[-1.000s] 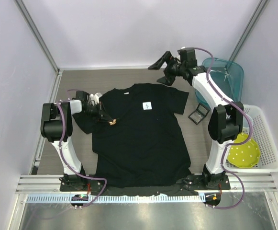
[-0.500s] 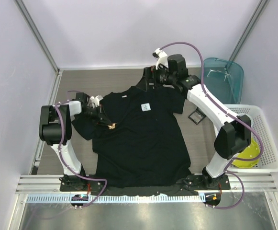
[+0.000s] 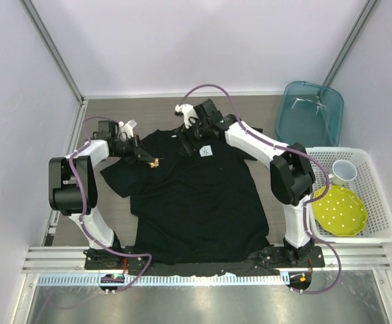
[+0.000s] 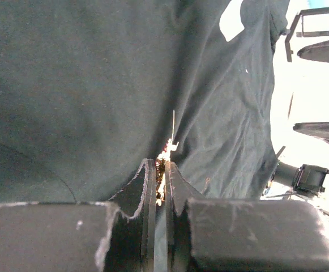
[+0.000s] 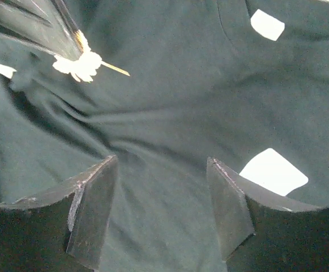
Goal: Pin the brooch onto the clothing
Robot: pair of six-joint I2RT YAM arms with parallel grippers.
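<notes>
Where the brooch (image 3: 155, 163) sits: clamped in the left jaws, pin bared, over the clothing (image 3: 196, 202) near its left-hand sleeve.
Right jaws: apart, low over the chest beside the white label (image 3: 208, 150).
Risk: slack, unheld fabric may let the pin skid or twist the brooch loose.

The clothing (image 3: 196, 202) lies spread on the middle of the table (image 3: 115, 111), neck toward the far edge, hem at the near edge. On its chest, right of centre, sits the label (image 3: 207, 151). The brooch (image 3: 155, 163) is pinched in the left gripper (image 3: 150, 160) over the shirt's left shoulder. The right gripper (image 3: 189, 138) hangs over the neck, between brooch and label. A tub (image 3: 314, 115) stands in the far right corner. In front of it, along the right edge, a basket (image 3: 384, 223) holds a plate (image 3: 341, 209) with a cup (image 3: 344, 171) behind it.
</notes>
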